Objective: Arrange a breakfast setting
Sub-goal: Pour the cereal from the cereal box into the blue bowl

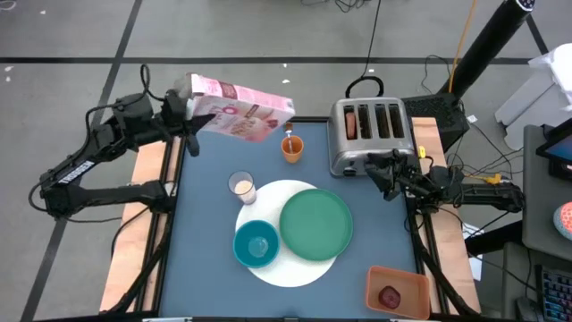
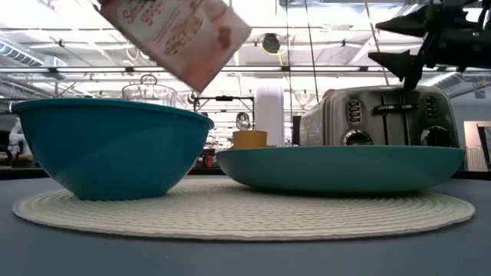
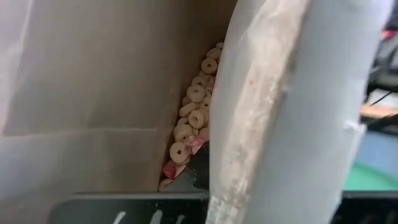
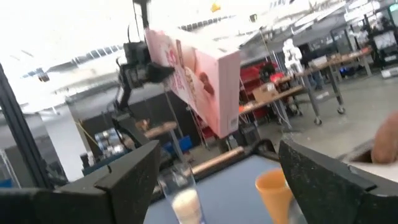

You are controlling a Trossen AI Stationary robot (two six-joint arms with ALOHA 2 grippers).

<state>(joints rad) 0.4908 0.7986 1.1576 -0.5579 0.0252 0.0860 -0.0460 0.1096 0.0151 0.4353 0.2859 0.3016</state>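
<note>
- The left pincer (image 1: 185,112) is clenched on a pink cereal box (image 1: 239,107), holding it tilted in the air over the surface's far left part; in the left wrist view ring-shaped cereal pieces (image 3: 194,115) lie inside the box.
- The right pincer (image 1: 388,173) stands released and empty, raised just in front of the silver toaster (image 1: 371,134) near the surface's (image 1: 206,233) far right edge.
- The round white mat (image 1: 290,268) lies at the middle of the surface, carrying the large green plate (image 1: 315,224) and, just beside it, the teal bowl (image 1: 256,243).
- The milk glass (image 1: 242,188) stands at the mat's far left rim.
- The orange cup (image 1: 292,148), with something standing in it, sits between box and toaster.
- An orange tray (image 1: 398,291) at the near right corner holds a dark-red fruit (image 1: 390,296).
</note>
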